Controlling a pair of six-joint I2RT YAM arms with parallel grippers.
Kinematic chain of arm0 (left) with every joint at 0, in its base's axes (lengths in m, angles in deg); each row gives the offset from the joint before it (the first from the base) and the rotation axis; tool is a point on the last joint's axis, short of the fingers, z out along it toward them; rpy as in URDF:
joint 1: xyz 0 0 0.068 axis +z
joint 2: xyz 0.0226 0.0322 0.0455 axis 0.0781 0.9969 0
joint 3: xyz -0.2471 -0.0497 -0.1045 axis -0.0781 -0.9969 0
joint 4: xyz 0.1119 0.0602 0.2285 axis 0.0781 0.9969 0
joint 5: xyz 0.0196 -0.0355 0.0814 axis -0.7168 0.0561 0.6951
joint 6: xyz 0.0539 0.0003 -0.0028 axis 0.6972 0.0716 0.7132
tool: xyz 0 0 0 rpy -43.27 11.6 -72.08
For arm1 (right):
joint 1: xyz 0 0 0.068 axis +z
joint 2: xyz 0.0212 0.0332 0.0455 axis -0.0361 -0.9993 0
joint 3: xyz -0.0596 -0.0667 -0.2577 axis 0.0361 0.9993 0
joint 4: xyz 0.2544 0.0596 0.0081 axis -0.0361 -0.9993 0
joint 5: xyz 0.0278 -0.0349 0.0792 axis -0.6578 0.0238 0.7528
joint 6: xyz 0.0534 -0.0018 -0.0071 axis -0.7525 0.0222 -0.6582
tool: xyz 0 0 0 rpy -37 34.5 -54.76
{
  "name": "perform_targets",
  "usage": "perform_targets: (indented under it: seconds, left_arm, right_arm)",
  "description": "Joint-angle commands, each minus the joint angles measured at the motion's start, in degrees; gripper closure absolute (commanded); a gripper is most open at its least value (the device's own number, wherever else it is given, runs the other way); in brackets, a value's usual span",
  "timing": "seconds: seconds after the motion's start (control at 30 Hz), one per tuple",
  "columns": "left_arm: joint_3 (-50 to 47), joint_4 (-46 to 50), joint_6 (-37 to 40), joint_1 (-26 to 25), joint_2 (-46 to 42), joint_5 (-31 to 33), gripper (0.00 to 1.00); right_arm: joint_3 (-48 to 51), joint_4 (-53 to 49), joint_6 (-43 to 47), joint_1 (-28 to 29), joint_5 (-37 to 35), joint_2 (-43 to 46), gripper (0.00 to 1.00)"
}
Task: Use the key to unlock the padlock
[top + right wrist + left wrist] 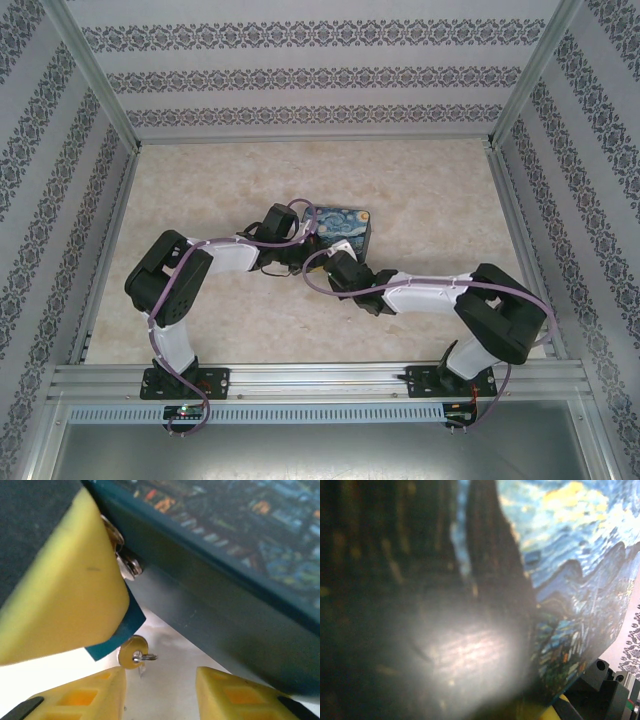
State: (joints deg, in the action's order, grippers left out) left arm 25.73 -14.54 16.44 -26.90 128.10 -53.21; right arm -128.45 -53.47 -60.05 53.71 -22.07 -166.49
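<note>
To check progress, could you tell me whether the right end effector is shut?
No, table shows between the right end effector's yellow fingers.

A beige marbled table (pixel 430 190) carried one dark box with a blue-and-yellow swirly painted lid (pixel 343 226), which sat near the table's middle.

Two arms (pixel 228 258) (pixel 430 295), one painted box (pixel 342 226), one teal padlock (pixel 114 641).

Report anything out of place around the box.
Nothing spilled or damaged. Only oddity: the left wrist camera sits so close to the painted box that its picture is mostly dark blur. The padlock peeks from under a yellow finger pad.
</note>
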Motion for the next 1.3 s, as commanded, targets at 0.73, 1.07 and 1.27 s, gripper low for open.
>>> perform_targets:
  seconds: [0.73, 1.07, 1.27]
  left_arm:
    - [-0.6, 6.0, 0.2, -0.2, 0.7, -1.5, 1.0]
    - [-0.4, 6.5, 0.3, -0.2, 0.7, -1.3, 1.0]
    - [0.1, 7.1, 0.5, -0.2, 0.7, -1.3, 1.0]
  right_arm:
    - [4.3, 14.9, -10.2, -12.0, 27.4, 8.1, 1.0]
    - [5.4, 8.7, -6.5, -10.7, 25.0, 12.7, 0.68]
    - [6.5, 6.4, -2.4, -5.7, 13.5, 11.4, 0.62]
